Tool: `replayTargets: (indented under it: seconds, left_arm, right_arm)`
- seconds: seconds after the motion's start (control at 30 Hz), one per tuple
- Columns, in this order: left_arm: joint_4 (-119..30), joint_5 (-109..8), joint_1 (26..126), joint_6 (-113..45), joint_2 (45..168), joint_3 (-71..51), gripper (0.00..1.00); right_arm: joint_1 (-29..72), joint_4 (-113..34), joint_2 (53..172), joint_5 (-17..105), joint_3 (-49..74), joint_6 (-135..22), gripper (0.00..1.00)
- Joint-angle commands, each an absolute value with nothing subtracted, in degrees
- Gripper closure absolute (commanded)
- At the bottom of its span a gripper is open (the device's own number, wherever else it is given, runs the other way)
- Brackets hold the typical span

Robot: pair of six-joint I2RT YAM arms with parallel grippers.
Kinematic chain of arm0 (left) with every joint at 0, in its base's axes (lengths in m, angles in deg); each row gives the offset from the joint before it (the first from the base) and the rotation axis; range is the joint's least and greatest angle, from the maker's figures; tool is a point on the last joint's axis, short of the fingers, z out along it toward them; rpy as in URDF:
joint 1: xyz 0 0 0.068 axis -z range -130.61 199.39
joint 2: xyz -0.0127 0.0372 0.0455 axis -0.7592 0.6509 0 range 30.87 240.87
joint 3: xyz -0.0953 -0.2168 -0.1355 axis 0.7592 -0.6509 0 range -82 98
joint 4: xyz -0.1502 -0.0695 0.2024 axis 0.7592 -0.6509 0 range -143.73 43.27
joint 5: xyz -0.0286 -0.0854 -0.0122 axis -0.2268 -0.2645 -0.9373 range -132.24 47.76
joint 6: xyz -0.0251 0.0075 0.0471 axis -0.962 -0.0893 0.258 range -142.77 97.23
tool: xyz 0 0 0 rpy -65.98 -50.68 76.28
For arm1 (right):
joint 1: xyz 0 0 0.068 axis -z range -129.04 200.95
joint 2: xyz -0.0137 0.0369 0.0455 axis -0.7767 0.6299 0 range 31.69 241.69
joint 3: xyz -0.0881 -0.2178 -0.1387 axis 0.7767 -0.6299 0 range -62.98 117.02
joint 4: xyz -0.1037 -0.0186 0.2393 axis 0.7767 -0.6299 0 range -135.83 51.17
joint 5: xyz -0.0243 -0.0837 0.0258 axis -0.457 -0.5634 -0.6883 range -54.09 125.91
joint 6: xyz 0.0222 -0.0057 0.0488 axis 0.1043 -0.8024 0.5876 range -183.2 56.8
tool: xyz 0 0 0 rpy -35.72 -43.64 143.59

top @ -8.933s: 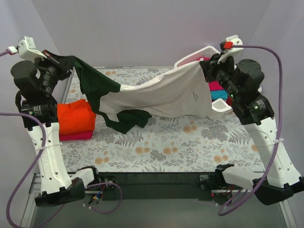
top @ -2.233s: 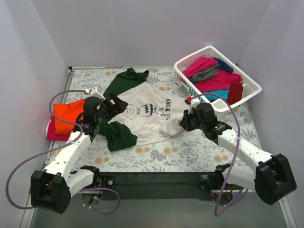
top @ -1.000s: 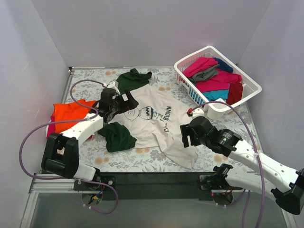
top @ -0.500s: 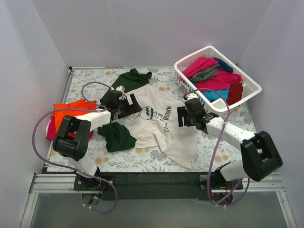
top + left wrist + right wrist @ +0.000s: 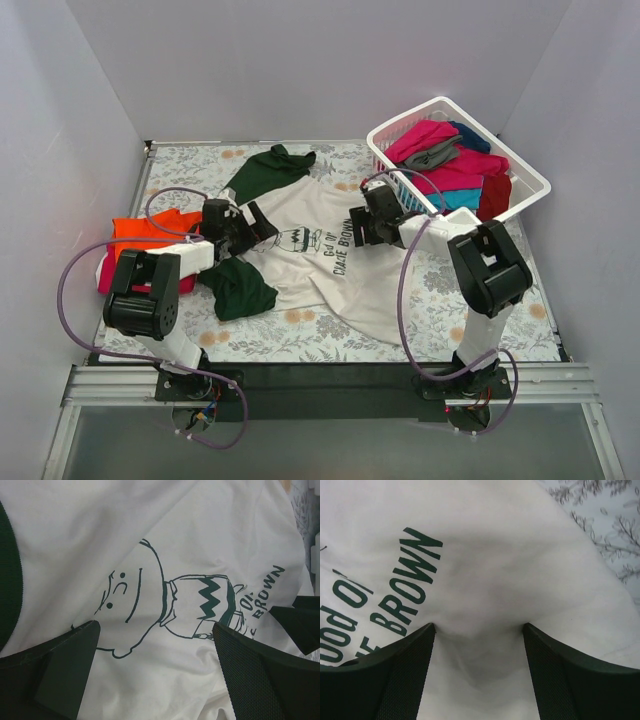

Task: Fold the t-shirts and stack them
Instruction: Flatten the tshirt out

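A cream-white t-shirt (image 5: 322, 252) with dark green sleeves lies spread face up mid-table, one sleeve (image 5: 270, 168) at the back and the other (image 5: 236, 288) bunched at the front left. My left gripper (image 5: 248, 228) hovers open over the cartoon-face print (image 5: 150, 597), and nothing sits between its fingers (image 5: 60, 665). My right gripper (image 5: 366, 224) is open too, its fingertips (image 5: 427, 630) pressing into the white cloth beside the "BROWN" lettering (image 5: 405, 585). More t-shirts in magenta, teal, grey, dark red and navy fill the basket (image 5: 395, 180).
A folded orange shirt (image 5: 145, 235) rests on a magenta one (image 5: 105, 275) at the left edge. The white slatted basket sits at the back right, close to my right arm. A grey floral cover (image 5: 460, 310) spans the table.
My right gripper has come down to the shirt's right side near the basket. The left gripper has come down and to the right over the print. The shirt shifted a little.
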State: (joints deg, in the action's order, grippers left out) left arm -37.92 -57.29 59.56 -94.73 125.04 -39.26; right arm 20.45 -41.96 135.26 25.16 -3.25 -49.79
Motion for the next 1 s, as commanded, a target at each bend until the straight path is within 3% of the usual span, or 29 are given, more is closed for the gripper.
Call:
replayTargets:
  seconds: [0.0, 0.4, 0.53, 0.7, 0.97]
  left_arm:
    - [-40.67, -56.21, 57.48, -93.26, 124.13, -41.4, 0.11]
    - [-37.33, -62.19, 58.0, -93.61, 126.5, -37.8, 0.11]
    - [-36.27, -61.32, 60.19, -92.29, 123.0, -35.95, 0.11]
    - [-39.69, -56.23, 63.53, -92.46, 113.42, -32.35, 0.11]
    - [-57.24, -35.13, 66.97, -96.24, 86.79, -40.24, 0.11]
  right_arm:
    - [21.25, -39.88, 141.27, 28.35, 1.96, -50.98, 0.36]
    - [24.85, -48.58, 161.93, 35.47, 33.23, -55.89, 0.36]
    - [24.76, -48.76, 162.21, 42.04, 37.04, -57.4, 0.36]
    - [24.33, -47.97, 152.83, 43.55, 34.15, -57.84, 0.36]
    - [22.39, -39.37, 123.59, 43.64, 7.91, -55.39, 0.35]
